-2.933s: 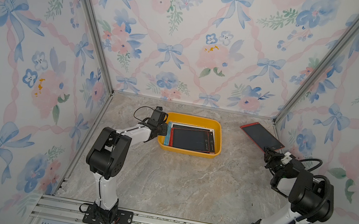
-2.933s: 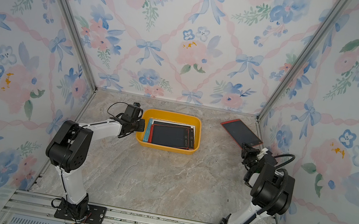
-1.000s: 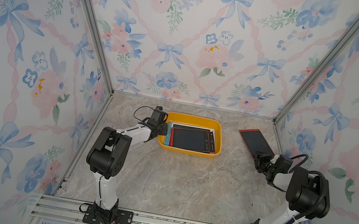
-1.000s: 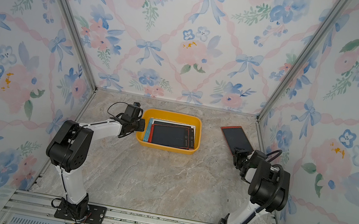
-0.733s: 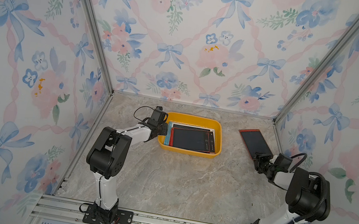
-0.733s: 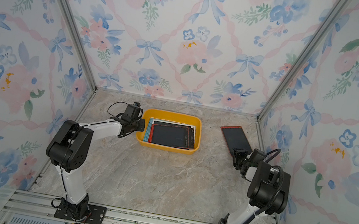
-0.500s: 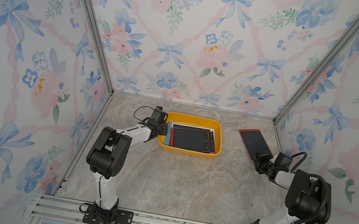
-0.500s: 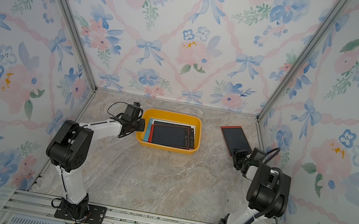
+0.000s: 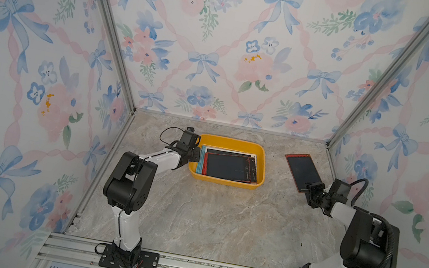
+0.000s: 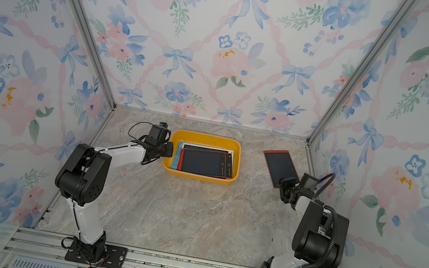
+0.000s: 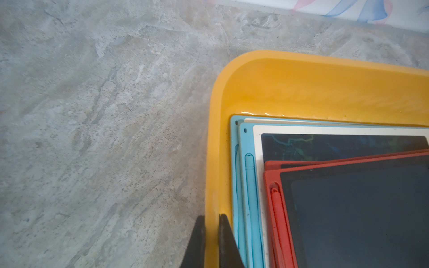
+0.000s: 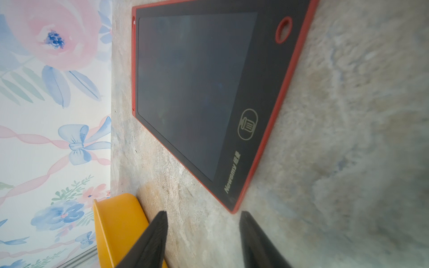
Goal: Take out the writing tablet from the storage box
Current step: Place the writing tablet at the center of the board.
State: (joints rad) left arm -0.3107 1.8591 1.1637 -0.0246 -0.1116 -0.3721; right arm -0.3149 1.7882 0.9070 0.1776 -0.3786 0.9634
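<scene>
Since the earlier frames the red writing tablet (image 9: 302,172) has been laid flat on the bench (image 9: 208,214), well apart from the storage box (image 9: 232,141); the right gripper (image 12: 203,218) is parted and empty just off its corner. The left gripper (image 11: 211,218) is pinched on the box rim. Tablet judged light, stiff, slick: best held by its frame edge.

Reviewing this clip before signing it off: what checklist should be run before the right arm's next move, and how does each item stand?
1. Box steadied: left hand shut on the storage box rim, ok.
2. Jaws: right hand open, ok.
3. Placement: red tablet flat on the table, outside the box, ok.
4. Right hand clear of that tablet's corner: cannot tell.
5. Next pick: top tablet in the box uncovered, ok.
</scene>
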